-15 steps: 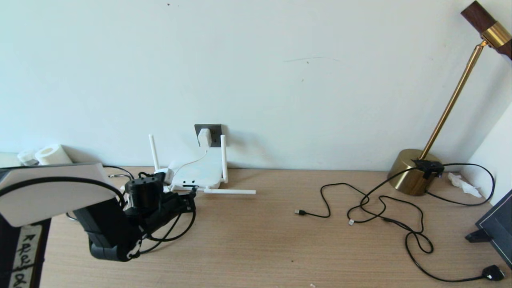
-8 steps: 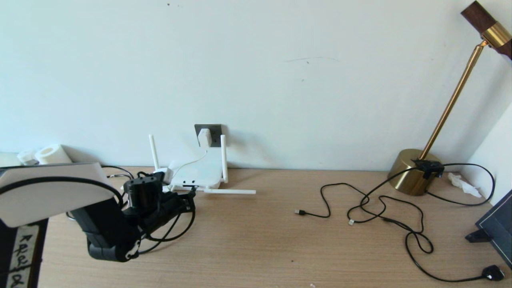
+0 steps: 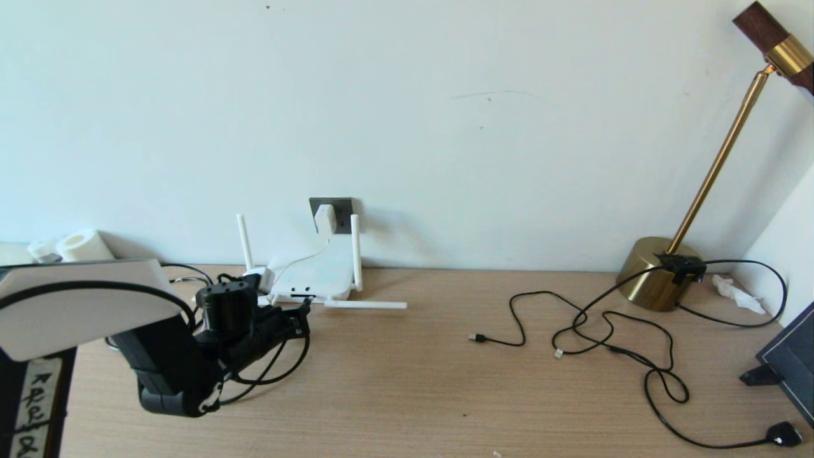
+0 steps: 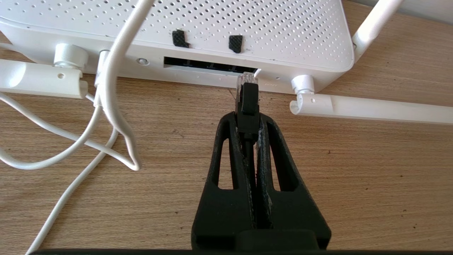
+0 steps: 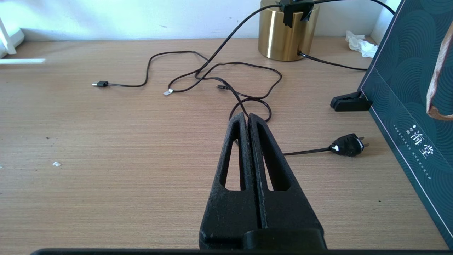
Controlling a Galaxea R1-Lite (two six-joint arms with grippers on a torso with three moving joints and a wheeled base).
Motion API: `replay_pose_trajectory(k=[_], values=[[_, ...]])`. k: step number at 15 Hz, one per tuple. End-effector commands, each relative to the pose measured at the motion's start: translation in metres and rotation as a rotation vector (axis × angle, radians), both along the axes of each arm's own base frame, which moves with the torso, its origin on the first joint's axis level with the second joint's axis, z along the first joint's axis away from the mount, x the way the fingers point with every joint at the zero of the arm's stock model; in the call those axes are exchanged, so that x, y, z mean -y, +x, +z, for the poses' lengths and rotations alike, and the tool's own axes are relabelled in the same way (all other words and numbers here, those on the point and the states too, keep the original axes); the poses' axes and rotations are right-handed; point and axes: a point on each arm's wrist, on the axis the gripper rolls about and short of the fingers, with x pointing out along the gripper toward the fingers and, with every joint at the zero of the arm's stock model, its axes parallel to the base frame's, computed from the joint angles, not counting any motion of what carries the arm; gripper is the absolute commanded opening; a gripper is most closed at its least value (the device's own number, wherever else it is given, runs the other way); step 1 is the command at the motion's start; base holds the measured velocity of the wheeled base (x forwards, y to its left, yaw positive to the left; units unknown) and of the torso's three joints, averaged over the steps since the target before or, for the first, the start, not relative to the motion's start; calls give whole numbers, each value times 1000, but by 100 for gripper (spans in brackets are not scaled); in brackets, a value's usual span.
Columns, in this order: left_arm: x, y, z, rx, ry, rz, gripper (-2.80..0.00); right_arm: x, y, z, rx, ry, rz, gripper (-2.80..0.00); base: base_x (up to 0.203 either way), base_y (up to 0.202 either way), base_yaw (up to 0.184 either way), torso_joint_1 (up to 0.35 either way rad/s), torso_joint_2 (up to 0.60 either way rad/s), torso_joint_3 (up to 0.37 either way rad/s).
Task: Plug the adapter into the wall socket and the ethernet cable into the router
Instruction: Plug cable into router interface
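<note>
- Left gripper clamps the ethernet cable; only the left wrist view shows its clear tip at the router port slot.
- Head view alone shows the adapter seated in the wall socket.
- Right gripper hangs clenched, empty, over the table.

You see a white router dotted with fine perforations, white antennas, and a white cord. The ethernet cable is black with a clear tip. The table shows tan wood grain. The lamp base is brass gold.
</note>
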Motion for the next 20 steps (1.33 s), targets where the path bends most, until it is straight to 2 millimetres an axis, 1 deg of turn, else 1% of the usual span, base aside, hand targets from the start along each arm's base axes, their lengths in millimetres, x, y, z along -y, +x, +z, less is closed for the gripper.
replay_pose_trajectory(k=[1,4,20], values=[[-1,1,-2,1,-3,3,-280,0,0,0,1,1,-1,-280,0,0,0,0,0,0],[-1,1,-2,-6,-24,9,-280,0,0,0,1,1,-1,-280,0,0,0,0,0,0],[-3,2,0,3,-26,15,-280,0,0,0,1,1,1,-280,0,0,0,0,0,0]])
